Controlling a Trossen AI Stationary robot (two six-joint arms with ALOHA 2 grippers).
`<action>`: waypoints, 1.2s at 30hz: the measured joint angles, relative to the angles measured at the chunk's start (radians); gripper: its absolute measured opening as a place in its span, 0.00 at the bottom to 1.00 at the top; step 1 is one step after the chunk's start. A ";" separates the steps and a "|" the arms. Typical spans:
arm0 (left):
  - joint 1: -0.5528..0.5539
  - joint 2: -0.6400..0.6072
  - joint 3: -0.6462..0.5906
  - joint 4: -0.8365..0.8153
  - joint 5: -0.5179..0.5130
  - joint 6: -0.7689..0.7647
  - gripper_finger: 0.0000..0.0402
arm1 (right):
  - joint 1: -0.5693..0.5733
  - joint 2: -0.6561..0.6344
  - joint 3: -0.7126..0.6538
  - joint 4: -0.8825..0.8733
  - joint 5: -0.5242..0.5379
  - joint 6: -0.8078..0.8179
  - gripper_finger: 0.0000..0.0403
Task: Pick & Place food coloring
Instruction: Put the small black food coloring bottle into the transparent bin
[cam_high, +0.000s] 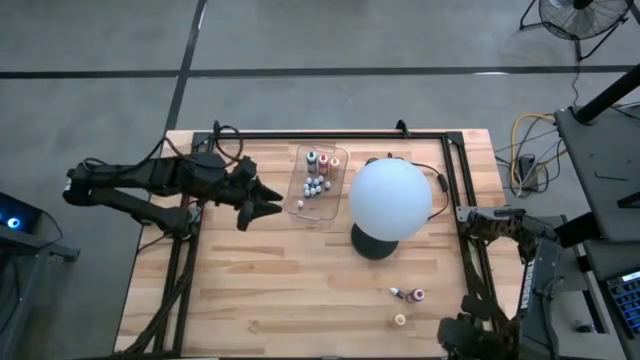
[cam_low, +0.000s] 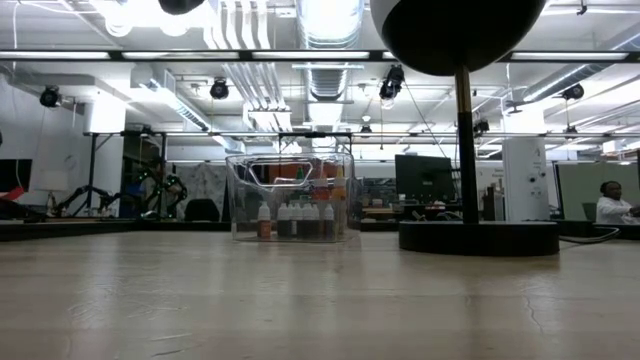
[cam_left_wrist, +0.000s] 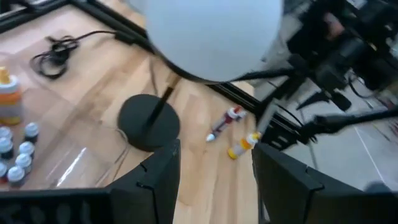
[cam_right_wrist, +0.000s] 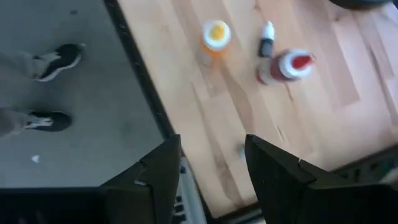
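The food coloring is split in two groups. Several tiny bottles (cam_high: 316, 183) stand upright in a clear plastic tray (cam_high: 300, 205), which also shows in the low view (cam_low: 290, 215). Three more bottles lie loose near the table's near right corner: a red one (cam_right_wrist: 289, 65), a dark one with a white tip (cam_right_wrist: 267, 40) and a yellow one (cam_right_wrist: 214, 37). My left gripper (cam_high: 268, 200) hovers open just left of the tray, touching nothing. My right gripper (cam_right_wrist: 211, 174) is open above the table's right edge, short of the loose bottles.
A big white globe (cam_high: 390, 198) on a thin stem and round black base (cam_high: 373, 243) stands right of the tray, between the two bottle groups. A black cord (cam_left_wrist: 56, 48) lies behind it. Black frame rails (cam_high: 465, 250) run along the table's sides. A person's shoes (cam_right_wrist: 56, 59) stand on the floor beside the table.
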 joint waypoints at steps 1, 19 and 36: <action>-0.015 0.005 0.000 0.000 -0.037 -0.022 0.42 | 0.010 -0.011 -0.028 0.001 0.000 0.019 0.41; -0.304 0.155 0.000 0.049 -0.254 -0.204 0.42 | 0.044 -0.226 -0.518 0.245 -0.094 -0.107 0.43; -0.314 0.225 0.000 0.053 -0.251 -0.217 0.42 | 0.040 -0.393 -0.889 0.540 -0.213 -0.617 0.47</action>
